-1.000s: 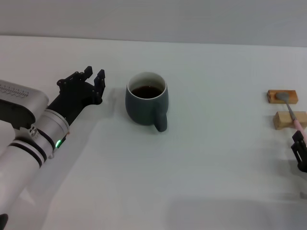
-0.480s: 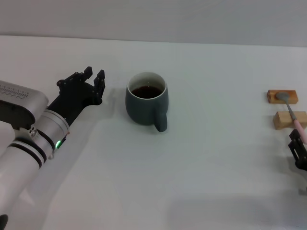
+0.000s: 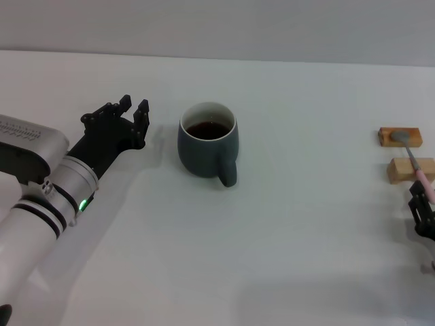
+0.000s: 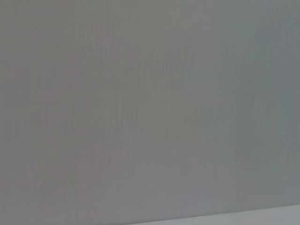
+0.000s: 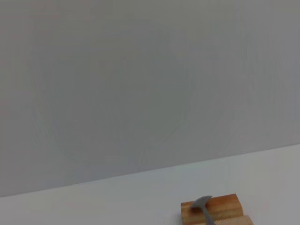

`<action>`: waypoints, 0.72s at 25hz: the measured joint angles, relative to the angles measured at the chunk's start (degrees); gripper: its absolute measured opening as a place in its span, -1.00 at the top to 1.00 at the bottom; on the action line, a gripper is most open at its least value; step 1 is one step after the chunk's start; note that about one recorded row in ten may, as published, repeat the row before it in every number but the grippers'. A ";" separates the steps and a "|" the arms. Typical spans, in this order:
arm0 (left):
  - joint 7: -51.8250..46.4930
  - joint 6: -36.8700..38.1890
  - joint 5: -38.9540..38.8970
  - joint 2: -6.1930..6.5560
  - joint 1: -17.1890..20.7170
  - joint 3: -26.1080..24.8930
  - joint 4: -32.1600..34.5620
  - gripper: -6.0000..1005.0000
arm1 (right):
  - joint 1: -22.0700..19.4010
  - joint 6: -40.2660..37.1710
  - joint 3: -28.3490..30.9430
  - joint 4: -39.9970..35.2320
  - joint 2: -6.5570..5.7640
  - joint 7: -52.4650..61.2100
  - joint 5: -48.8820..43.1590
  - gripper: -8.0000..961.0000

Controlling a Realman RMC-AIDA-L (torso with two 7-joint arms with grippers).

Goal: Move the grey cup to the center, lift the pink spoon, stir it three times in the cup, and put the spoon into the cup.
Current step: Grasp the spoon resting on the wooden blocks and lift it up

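The grey cup (image 3: pixel 204 155) stands near the middle of the white table, dark liquid inside, its handle turned toward me and to the right. My left gripper (image 3: pixel 133 107) is open just left of the cup, apart from it and holding nothing. The pink spoon (image 3: pixel 415 164) lies across two wooden blocks at the far right, its grey bowl on the far block and its pink handle pointing toward me. In the right wrist view the spoon (image 5: pixel 202 205) shows only its bowl and part of its grey neck. My right gripper (image 3: pixel 421 204) sits at the right edge, at the near end of the handle.
Two small tan wooden blocks (image 3: pixel 399 136) (image 3: pixel 401 170) carry the spoon at the far right; the far block (image 5: pixel 215 210) also shows in the right wrist view. The white table (image 3: pixel 306 238) runs back to a pale wall. The left wrist view shows only the plain grey wall and a strip of white table.
My right gripper has crept a little forward and left, closer to the end of the spoon's handle. The left arm, cup and spoon have not moved.
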 joint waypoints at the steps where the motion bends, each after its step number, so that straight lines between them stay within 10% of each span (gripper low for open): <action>1: 0.00 0.00 0.00 0.00 0.00 0.00 0.00 0.38 | 0.01 0.03 -0.01 0.00 0.00 0.00 0.00 -0.17; 18: -0.43 0.00 -0.08 0.01 -0.05 0.00 0.00 0.38 | 0.04 1.39 0.00 -0.42 0.09 0.00 0.15 0.13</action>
